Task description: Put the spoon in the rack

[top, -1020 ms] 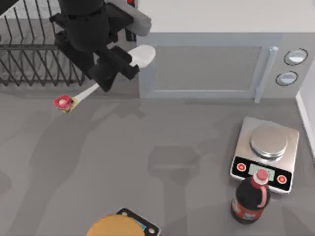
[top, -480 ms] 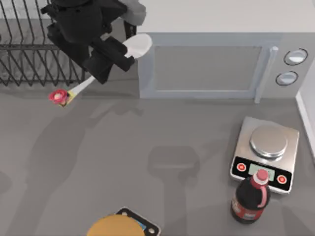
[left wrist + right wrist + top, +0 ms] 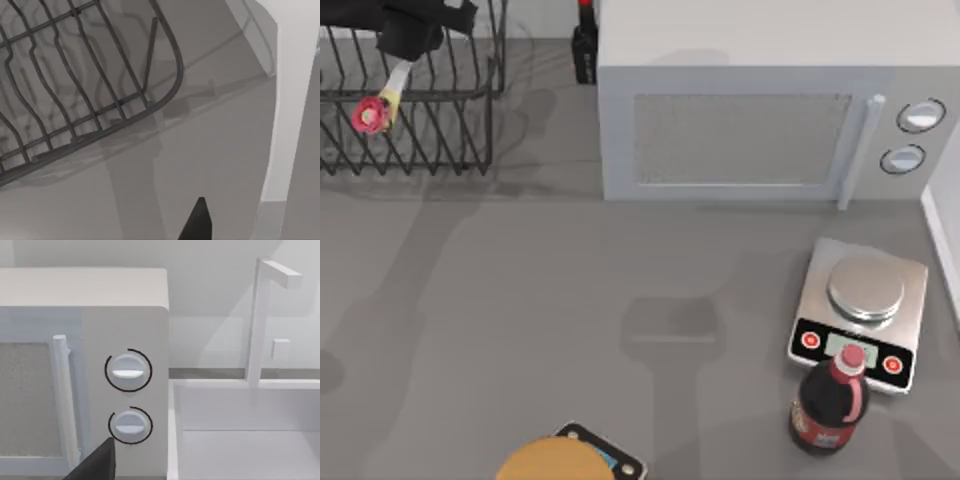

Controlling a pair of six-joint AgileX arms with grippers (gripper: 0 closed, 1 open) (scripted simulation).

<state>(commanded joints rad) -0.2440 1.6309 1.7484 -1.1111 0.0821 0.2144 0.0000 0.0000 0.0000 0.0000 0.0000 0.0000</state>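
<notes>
Far left of the microwave (image 3: pixel 760 125), at the table's back-left corner: rack (image 3: pixel 430 120), dark wire, prongs upright; left gripper (image 3: pixel 415 35) above it, black, partly cut by the frame's top edge; spoon (image 3: pixel 382 100) hanging from that gripper, white handle slanting down over the prongs, pink-red flower end lowest, inside the rack's outline as seen from above; bowl end hidden by the gripper; fingers apparently clamped on the handle, gap not measurable; contact between spoon and wires not clear. Left wrist view: rack's curved rim (image 3: pixel 170 95) over grey table (image 3: pixel 210 150), one dark fingertip (image 3: pixel 197 222) at the bottom edge. Just left of the microwave's back corner: dark bottle (image 3: pixel 584 45). In front of the microwave, far side of the table from the rack: round orange-topped item (image 3: pixel 552 462) on a dark base, cut by the frame's bottom edge. Front-right of the microwave: kitchen scale (image 3: pixel 862 312), silver pan; cola bottle (image 3: pixel 830 400) touching its front edge in the view. Right wrist view: microwave dials (image 3: pixel 128 371), white sink (image 3: pixel 245 430) beside, right gripper's dark fingertip (image 3: pixel 97 462) low in frame; opening of right gripper impossible to tell.
</notes>
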